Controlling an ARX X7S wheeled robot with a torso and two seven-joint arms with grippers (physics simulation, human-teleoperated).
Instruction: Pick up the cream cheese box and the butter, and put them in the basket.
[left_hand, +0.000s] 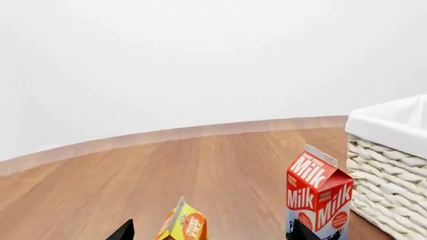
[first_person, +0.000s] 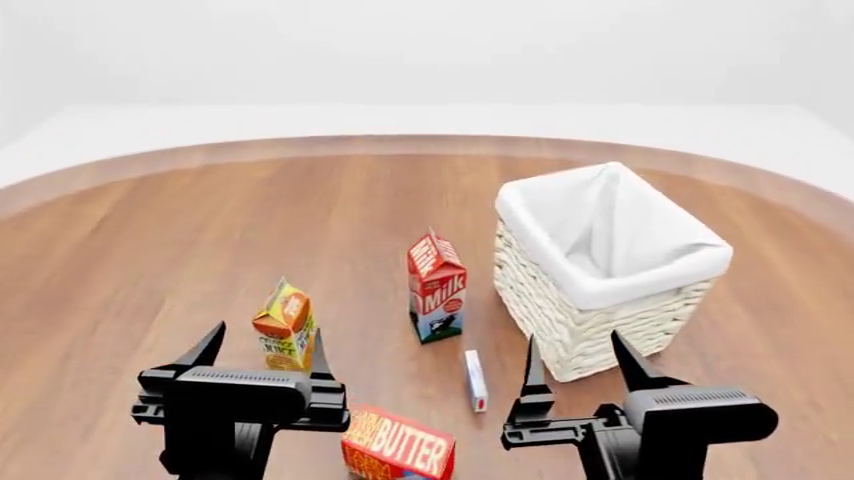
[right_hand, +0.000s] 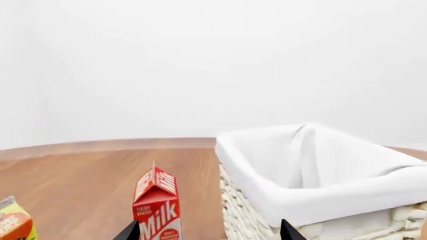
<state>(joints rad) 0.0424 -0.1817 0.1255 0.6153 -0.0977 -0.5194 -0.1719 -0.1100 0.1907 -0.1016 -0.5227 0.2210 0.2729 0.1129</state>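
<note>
Butter (first_person: 398, 448) sits closest to me on the desk (first_person: 160, 260), low in my head view between my two arms, its orange-red box lying wider than tall with the yellow lettering facing up toward me. My left tool (first_person: 263, 357) hangs just left of it with its black fingers spread apart and nothing between them; my right tool (first_person: 577, 362) is off to the butter's right, likewise spread and empty. A little farther out, between the two tools, I see the cream cheese box (first_person: 475, 380), a thin white carton lying flat, pointing away from me, just apart from the basket's near corner. Beyond my left tool stands the yellow-orange juice carton (first_person: 284, 326), upright, and I also catch its gabled top at the lower edge of my left wrist view. Next out is the red-and-white milk carton (first_person: 437, 288), upright, near the basket's left wall but not touching it; both wrist cameras show it standing beside the wicker. Farthest of the group is the basket (first_person: 547, 300), squarish woven cream wicker with its white cloth liner folded over the rim, standing right of centre; what I can see of its inside shows only liner. Behind everything the wooden desk curves away to a pale rim against a plain white background.
</note>
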